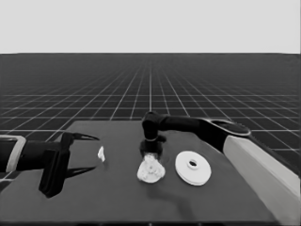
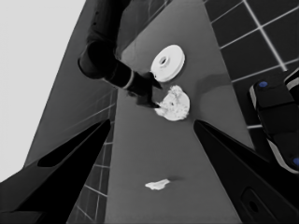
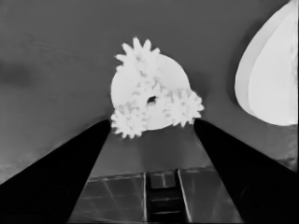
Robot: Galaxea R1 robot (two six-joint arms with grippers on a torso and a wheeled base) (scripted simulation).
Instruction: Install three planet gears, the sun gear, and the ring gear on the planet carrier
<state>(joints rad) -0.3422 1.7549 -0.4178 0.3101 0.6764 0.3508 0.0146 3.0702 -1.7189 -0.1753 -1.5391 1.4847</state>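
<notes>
The smaller round part [image 1: 150,169] lies mid-table with small toothed gears on it. In the right wrist view three gears [image 3: 138,52] [image 3: 126,122] [image 3: 184,106] sit around its rim, and a fourth [image 3: 150,95] sits in the middle between them. My right gripper [image 1: 151,149] hangs just above and behind this stack. It is open [image 3: 152,123], with nothing between its fingers. The larger round part [image 1: 193,167] lies flat to the right of the stack, with its hub up. My left gripper [image 1: 95,153] waits open over the table's left end.
A thin white piece [image 1: 101,153] lies on the table between the left gripper's fingertips, not held; the left wrist view shows the thin piece [image 2: 157,185] as well. The right arm's pale grey part [image 1: 263,174] fills the lower right corner. Dark machinery with blue lights [image 2: 275,121] stands past the table's edge.
</notes>
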